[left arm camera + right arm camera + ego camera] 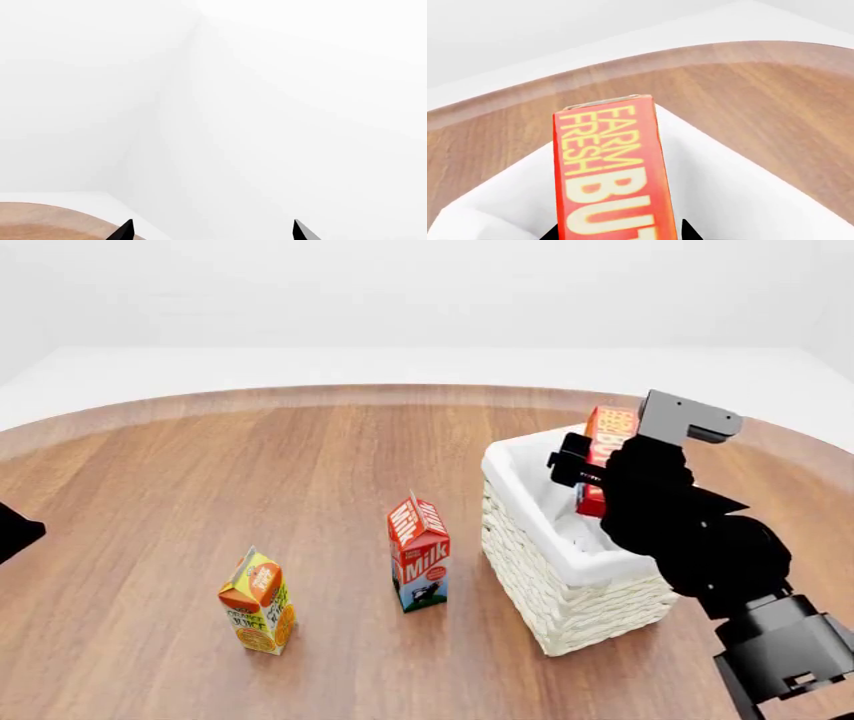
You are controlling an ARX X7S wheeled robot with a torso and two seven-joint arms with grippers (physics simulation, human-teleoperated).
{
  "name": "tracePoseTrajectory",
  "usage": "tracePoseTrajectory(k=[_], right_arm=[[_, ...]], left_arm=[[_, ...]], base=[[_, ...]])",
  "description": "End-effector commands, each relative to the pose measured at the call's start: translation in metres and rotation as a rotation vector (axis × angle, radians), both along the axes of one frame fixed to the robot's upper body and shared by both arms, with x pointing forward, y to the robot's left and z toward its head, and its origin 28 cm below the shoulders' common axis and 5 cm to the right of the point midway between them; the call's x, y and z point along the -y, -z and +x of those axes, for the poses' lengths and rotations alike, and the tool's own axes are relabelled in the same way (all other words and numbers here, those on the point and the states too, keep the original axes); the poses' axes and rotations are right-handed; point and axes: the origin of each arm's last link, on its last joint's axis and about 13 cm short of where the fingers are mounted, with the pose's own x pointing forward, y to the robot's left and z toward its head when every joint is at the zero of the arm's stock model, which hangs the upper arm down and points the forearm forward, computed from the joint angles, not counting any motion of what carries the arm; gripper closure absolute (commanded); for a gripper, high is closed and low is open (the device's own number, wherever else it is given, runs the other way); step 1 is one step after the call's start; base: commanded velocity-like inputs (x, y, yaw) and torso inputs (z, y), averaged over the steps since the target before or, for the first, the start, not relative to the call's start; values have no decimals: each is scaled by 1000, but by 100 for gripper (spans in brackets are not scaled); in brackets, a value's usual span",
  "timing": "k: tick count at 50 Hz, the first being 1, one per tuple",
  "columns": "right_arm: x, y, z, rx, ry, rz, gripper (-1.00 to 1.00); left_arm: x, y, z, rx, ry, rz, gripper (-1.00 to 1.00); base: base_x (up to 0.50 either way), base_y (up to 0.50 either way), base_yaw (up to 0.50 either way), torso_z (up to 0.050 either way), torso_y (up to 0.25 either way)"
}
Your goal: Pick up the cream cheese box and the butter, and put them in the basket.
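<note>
The orange-red butter (611,430) box stands upright in my right gripper (587,475), which is shut on it just above the white wicker basket (574,600). In the right wrist view the butter (610,170), lettered "FARM FRESH", fills the space between the jaws of the right gripper (617,232), with the basket's white liner (747,200) below it. My left gripper (212,231) is open and holds nothing, facing white wall past the table's edge. The cream cheese box is out of view.
A red-and-white milk carton (419,552) stands left of the basket, and an orange juice carton (259,602) stands further left and nearer. The round wooden table (267,470) curves away at the back. Part of my left arm (16,530) shows at the left edge.
</note>
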Motion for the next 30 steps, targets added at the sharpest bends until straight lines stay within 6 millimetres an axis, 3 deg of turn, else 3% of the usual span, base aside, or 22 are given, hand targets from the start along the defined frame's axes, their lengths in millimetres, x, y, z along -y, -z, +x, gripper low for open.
tracePoseTrajectory(k=[1, 30], right_arm=[[3, -8, 3, 42, -7, -32, -100], [8, -21, -7, 70, 3, -47, -100]], left_arm=[[0, 0, 0, 0, 0, 0, -100], [0, 0, -1, 0, -3, 0, -100]], base=[[0, 0, 0, 0, 0], [0, 0, 0, 0, 0]])
